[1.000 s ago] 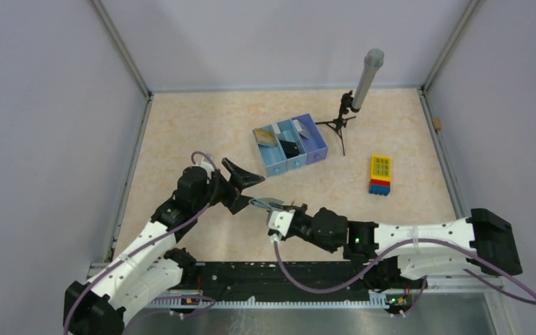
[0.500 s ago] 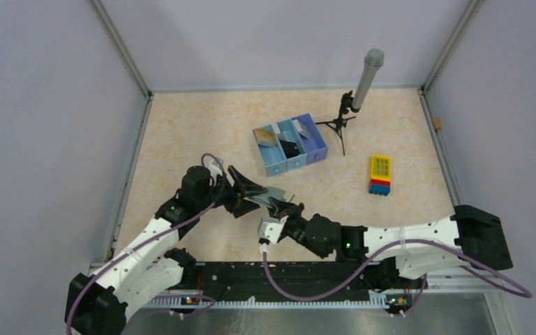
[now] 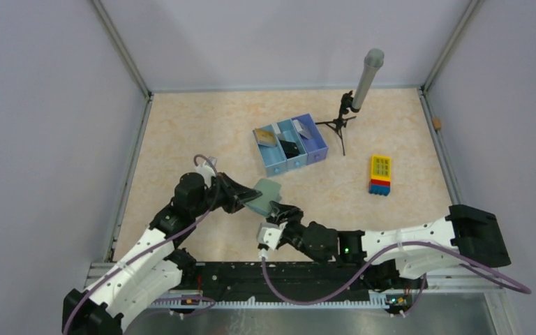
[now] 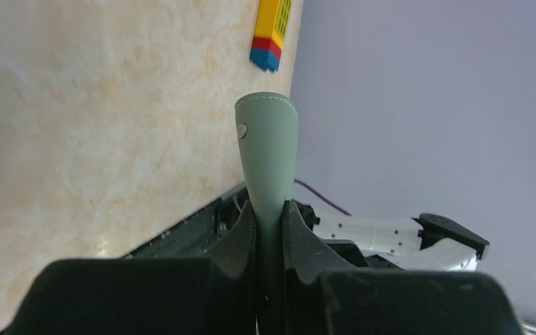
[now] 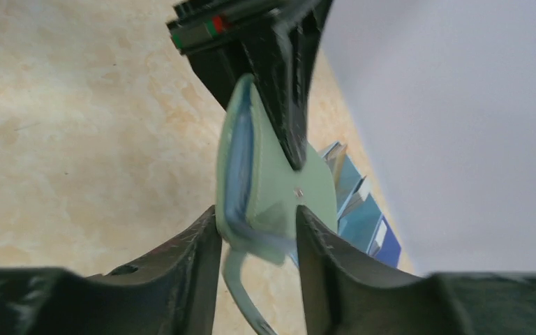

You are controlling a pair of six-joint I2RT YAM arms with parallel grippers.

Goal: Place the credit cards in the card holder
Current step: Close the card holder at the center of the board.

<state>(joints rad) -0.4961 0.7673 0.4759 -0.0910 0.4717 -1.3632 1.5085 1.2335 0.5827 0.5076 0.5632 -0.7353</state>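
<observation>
Beige marbled table (image 3: 181,132) walled in by pale lilac panels, both arms meeting just left of centre. The card holder (image 3: 265,195) is hanging in the air above the table, at roughly 7 o'clock from the blue three-compartment tray (image 3: 279,169). The left gripper (image 4: 269,216) is clamping the grey-green holder tight between its fingers, per the left wrist view. The right gripper (image 5: 255,216) is coming at it from the 5 o'clock side, its fingers bracketing the holder's lower edge. They're looking to be in contact, but I cannot tell whether they're actually squeezing. The right wrist view is showing a sliver of light blue lining along one edge, so the holder is only gaping slightly, not lying flat open. A small strap is dangling below it. The credit cards (image 3: 290,148) are sitting in the tray compartments, well apart from the holder: one gold-ish, one dark, one silvery. None is showing inside the holder. So I'm reading progress as early: holder picked up, two-handed opening underway, every card insertion left to do. Off-task stuff: a small tripod stand (image 3: 349,112) at 1 o'clock of the table and a yellow toy block (image 3: 380,173) at 3 o'clock.
</observation>
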